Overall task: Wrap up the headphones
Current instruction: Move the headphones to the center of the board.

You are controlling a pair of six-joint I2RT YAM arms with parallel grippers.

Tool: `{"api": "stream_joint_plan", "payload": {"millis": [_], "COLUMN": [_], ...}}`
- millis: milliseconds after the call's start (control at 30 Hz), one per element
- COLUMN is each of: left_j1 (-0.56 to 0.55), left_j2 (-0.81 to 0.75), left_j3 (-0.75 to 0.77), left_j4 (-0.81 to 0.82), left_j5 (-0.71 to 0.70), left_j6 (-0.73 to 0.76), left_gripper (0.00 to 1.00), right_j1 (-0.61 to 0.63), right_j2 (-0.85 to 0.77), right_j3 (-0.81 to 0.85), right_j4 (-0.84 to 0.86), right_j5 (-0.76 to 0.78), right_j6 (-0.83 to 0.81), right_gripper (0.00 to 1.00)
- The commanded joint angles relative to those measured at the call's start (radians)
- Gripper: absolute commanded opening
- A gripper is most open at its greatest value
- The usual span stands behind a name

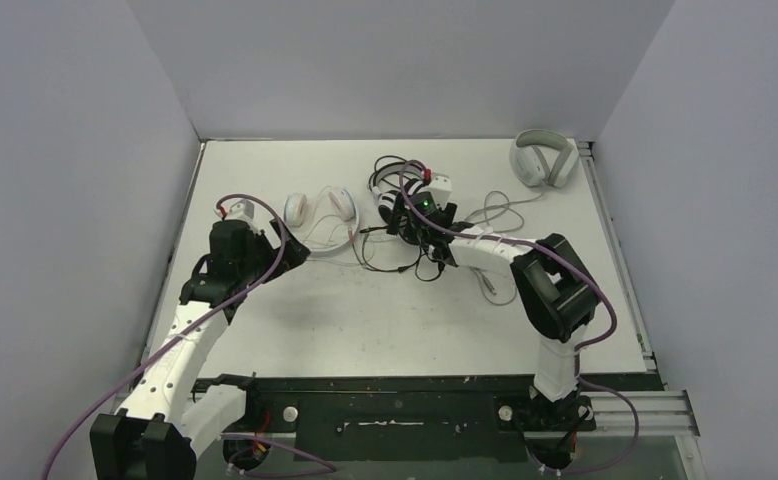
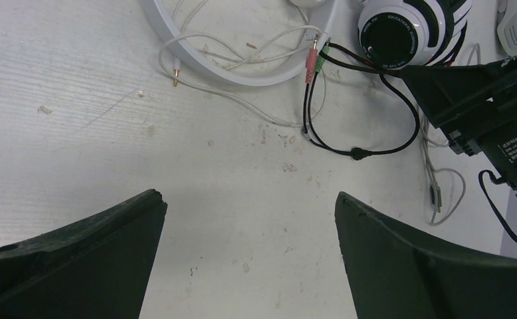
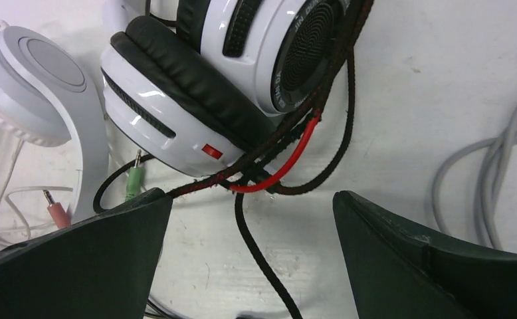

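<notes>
Right claw point(image 3: 250, 199) gapes empty just above the black-and-white headset point(image 3: 176, 100) in the middle of the surface point(image 1: 365, 320), left claw point(image 2: 248, 196) equally released near the small white pair point(image 1: 299, 210); light shells, limp tangle-prone cords, so I'd pinch the black cable point(image 3: 260, 252) close to its plugs point(image 3: 134, 181).

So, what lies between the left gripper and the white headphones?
Left wrist view: mostly bare table, then the thin white cable beside the white headphones.
</notes>
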Motion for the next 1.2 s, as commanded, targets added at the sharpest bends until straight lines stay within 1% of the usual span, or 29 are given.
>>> {"api": "stream_joint_plan", "payload": {"millis": [0,67,133,200,300,433,500,567,700,767,800,833,867,900,933,1033,1100,1167], "left_j1": [0.008,0.008,0.01,0.014,0.017,0.019,0.019,0.021,0.023,0.023,0.023,0.023,0.023,0.023,0.022,-0.007,-0.042,-0.072], "left_j2": [-0.019,-0.014,-0.006,-0.002,0.001,-0.001,0.005,0.022,0.063,0.077,0.083,0.087,0.095,0.101,0.109,0.12,0.119,0.118], "left_j3": [0.006,0.004,0.006,0.008,0.018,0.01,0.001,-0.008,-0.026,-0.037,-0.043,-0.05,-0.06,-0.068,-0.075,-0.08,-0.083,-0.088], "left_j4": [0.015,0.015,0.001,-0.008,-0.019,-0.008,0.001,0.014,0.063,0.1,0.119,0.144,0.171,0.194,0.216,0.24,0.251,0.259], "left_j5": [-0.005,-0.013,-0.037,-0.064,-0.084,-0.099,-0.102,-0.095,-0.062,-0.047,-0.042,-0.035,-0.028,-0.021,-0.014,-0.051,-0.1,-0.151], "left_j6": [0.009,0.006,-0.001,-0.002,0.003,0.006,0.006,-0.001,-0.022,-0.037,-0.047,-0.062,-0.08,-0.101,-0.124,-0.194,-0.234,-0.284], "left_gripper": [0.97,0.97,0.96,0.96,0.96,0.96,0.96,0.96,0.96,0.96,0.96,0.96,0.96,0.96,0.96,0.96,0.96,0.96], "right_j1": [-0.005,-0.016,-0.032,-0.053,-0.093,-0.186,-0.236,-0.286,-0.397,-0.416,-0.413,-0.406,-0.389,-0.367,-0.338,-0.239,-0.189,-0.149], "right_j2": [0.06,0.096,0.126,0.129,0.078,0.005,-0.037,-0.082,-0.162,-0.194,-0.21,-0.225,-0.238,-0.251,-0.261,-0.276,-0.264,-0.242], "right_j3": [0.076,0.096,0.121,0.127,0.072,0.006,-0.025,-0.06,-0.119,-0.132,-0.137,-0.143,-0.146,-0.145,-0.144,-0.132,-0.122,-0.114], "right_j4": [0.066,0.073,0.068,0.059,0.081,0.063,0.044,0.032,0.033,0.045,0.053,0.066,0.073,0.067,0.061,0.026,0.004,-0.018], "right_j5": [0.049,0.022,-0.015,-0.031,-0.029,-0.044,-0.039,-0.035,-0.084,-0.132,-0.16,-0.193,-0.229,-0.247,-0.254,-0.221,-0.215,-0.191], "right_j6": [0.047,0.056,0.057,0.054,0.049,0.036,0.016,-0.002,-0.039,-0.09,-0.125,-0.156,-0.183,-0.206,-0.231,-0.283,-0.296,-0.306], "right_gripper": [0.95,0.93,0.88,0.72,0.51,0.18,0.08,0.08,0.08,0.13,0.19,0.32,0.55,0.67,0.74,0.85,0.9,0.93]}}
